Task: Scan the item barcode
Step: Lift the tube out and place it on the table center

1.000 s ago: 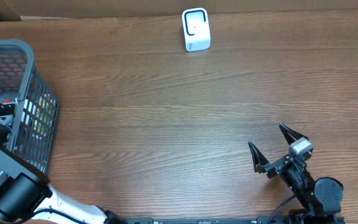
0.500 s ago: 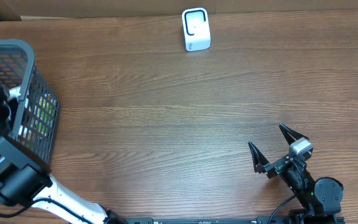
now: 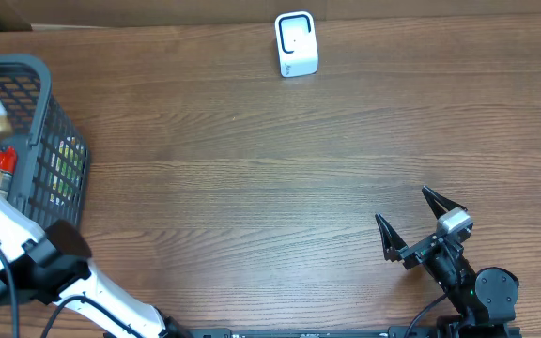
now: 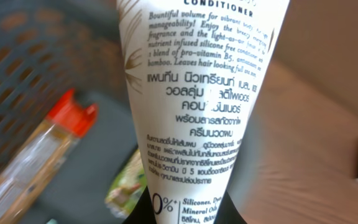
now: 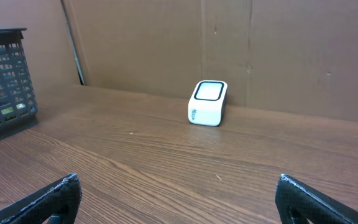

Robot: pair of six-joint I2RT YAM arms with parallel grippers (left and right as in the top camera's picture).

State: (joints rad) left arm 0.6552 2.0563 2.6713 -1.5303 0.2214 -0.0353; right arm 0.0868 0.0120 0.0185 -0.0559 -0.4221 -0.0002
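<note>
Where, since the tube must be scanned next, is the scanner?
Overhead, the scanner stands alone at the table's far edge, near the middle, well right of the basket.

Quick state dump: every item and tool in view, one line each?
Left tool: shut on conditioner tube.
Right tool: open, empty.
Conditioner tube: held over basket, printed text toward wrist camera, no barcode showing.
Red-capped bottle: lying in basket.
Basket: upright, left side of table.
Scanner: upright at far edge, nothing near it.
</note>
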